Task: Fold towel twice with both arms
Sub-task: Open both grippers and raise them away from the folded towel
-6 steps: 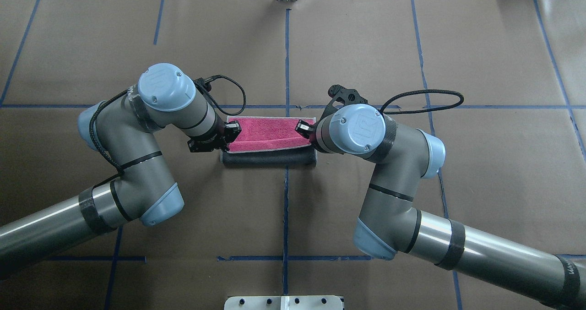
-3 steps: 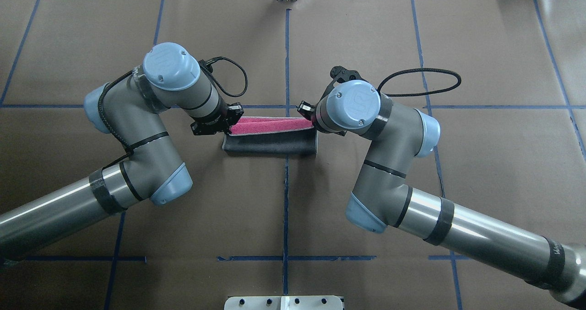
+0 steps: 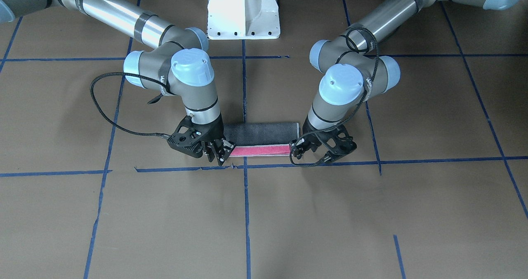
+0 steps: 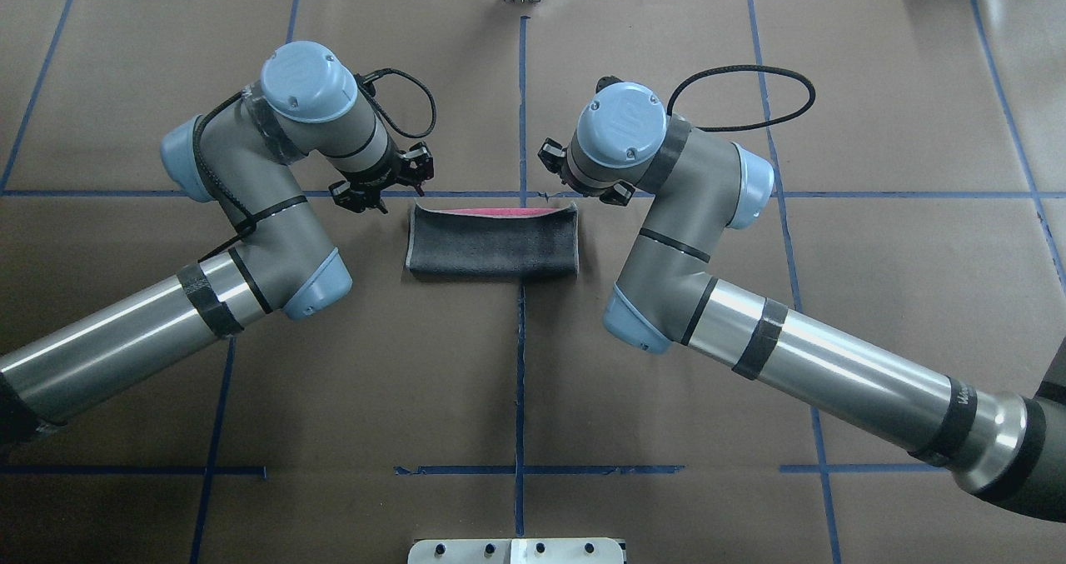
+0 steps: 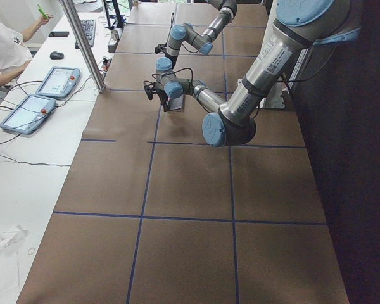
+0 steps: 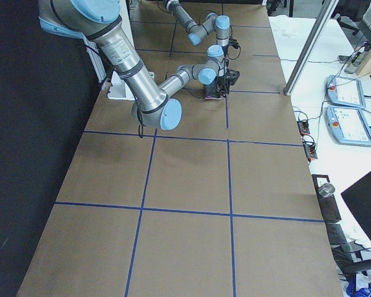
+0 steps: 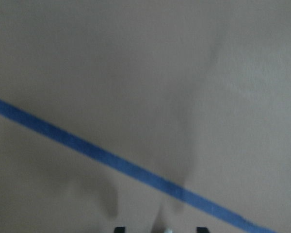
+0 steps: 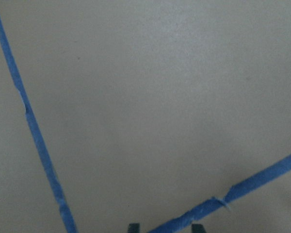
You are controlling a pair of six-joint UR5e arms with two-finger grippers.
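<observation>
The towel (image 4: 491,243) lies folded in half at mid-table, grey side up, with a thin pink strip along its far edge (image 3: 258,150). My left gripper (image 4: 379,189) hangs just past the towel's far left corner and also shows in the front view (image 3: 298,150). My right gripper (image 3: 219,153) hangs by the far right corner, mostly hidden under its wrist in the overhead view. Both wrist views show only brown table and blue tape. In each, the fingertips (image 7: 119,229) (image 8: 132,226) stand apart with nothing between them. Both grippers look open and empty.
Blue tape lines (image 4: 520,364) grid the brown table cover. The white pedestal base (image 3: 243,11) stands at the robot's side. A metal plate (image 4: 516,550) sits at the near edge. Tablets (image 5: 57,82) and an operator are on the side bench.
Both grippers carried the towel's near edge over to the far edge, covering the pink side with grey. They have let go and moved just beyond the far edge.
</observation>
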